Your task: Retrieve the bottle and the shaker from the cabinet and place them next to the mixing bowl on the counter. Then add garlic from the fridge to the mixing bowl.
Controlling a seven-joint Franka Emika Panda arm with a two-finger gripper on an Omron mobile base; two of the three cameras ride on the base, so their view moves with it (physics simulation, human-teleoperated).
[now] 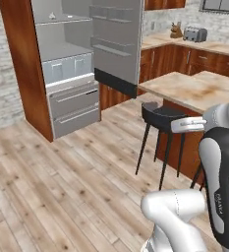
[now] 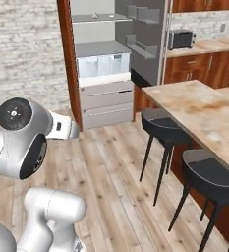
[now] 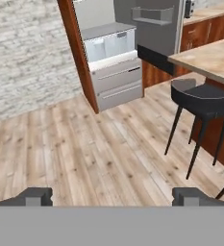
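- Across the wood floor (image 3: 84,153), at about 12 o'clock from the robot, stands the fridge (image 2: 106,74), door (image 1: 117,44) swung wide to the right.
- Fridge interior pale grey: upper shelves, clear crisper bins (image 2: 102,65) at mid height, two grey drawers (image 3: 117,84) below with bar handles. A small pale item lies on the top shelf (image 1: 52,16), too small to identify; garlic cannot be made out.
- Hand (image 3: 111,196): the two dark finger tips stand far apart at the bottom of the hand view, open, nothing between them, bare floor beyond.
- Room: broad stretch of open plank floor between robot and fridge; brick wall (image 2: 22,54) runs off toward 10 o'clock.
- Fridge sits in a tall red-brown wooden casing (image 1: 25,69), its edge projecting at the left.
- Obstacles at 2 o'clock: island table (image 2: 199,108) with light wooden top, its corner near the open door; two black stools (image 2: 160,125) (image 2: 212,179) tucked along its near side, legs splayed onto the floor.
- Far table (image 1: 204,47) along the back wall carries a toaster (image 1: 195,34) and a small brown object beside it.
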